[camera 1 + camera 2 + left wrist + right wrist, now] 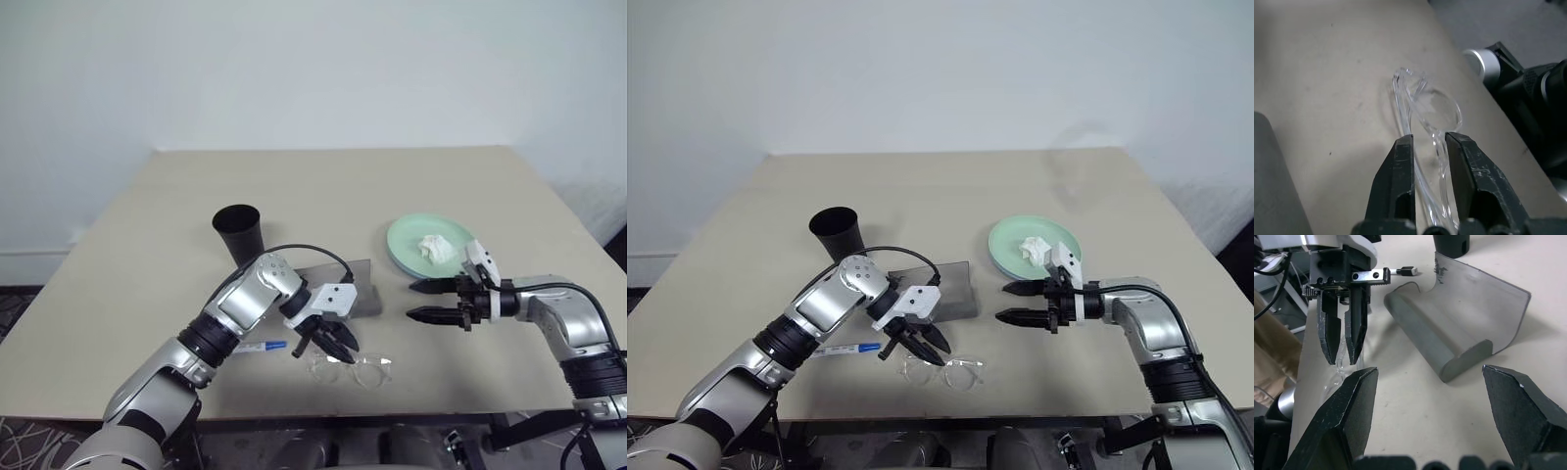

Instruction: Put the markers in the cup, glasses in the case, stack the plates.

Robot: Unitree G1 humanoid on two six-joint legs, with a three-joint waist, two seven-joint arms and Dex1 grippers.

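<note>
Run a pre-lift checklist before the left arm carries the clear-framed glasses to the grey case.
1. Left gripper closed around the clear-framed glasses: not ok, the fingers are still apart.
2. Glasses off the beige table: not ok, they rest on it.
3. Grey fabric glasses case open: ok, lid up.
4. Case interior free: ok.
5. Right gripper out of the path: ok, open, beside the case.
6. Blue-capped white marker clear of the glasses: ok, apart.

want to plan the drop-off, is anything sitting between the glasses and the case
Nothing visible does. The glasses lie at the table's near edge with the left claw closing around the frame. The case lies open just behind them, its lid raised on the far side, and only bare tabletop separates the two.
</note>
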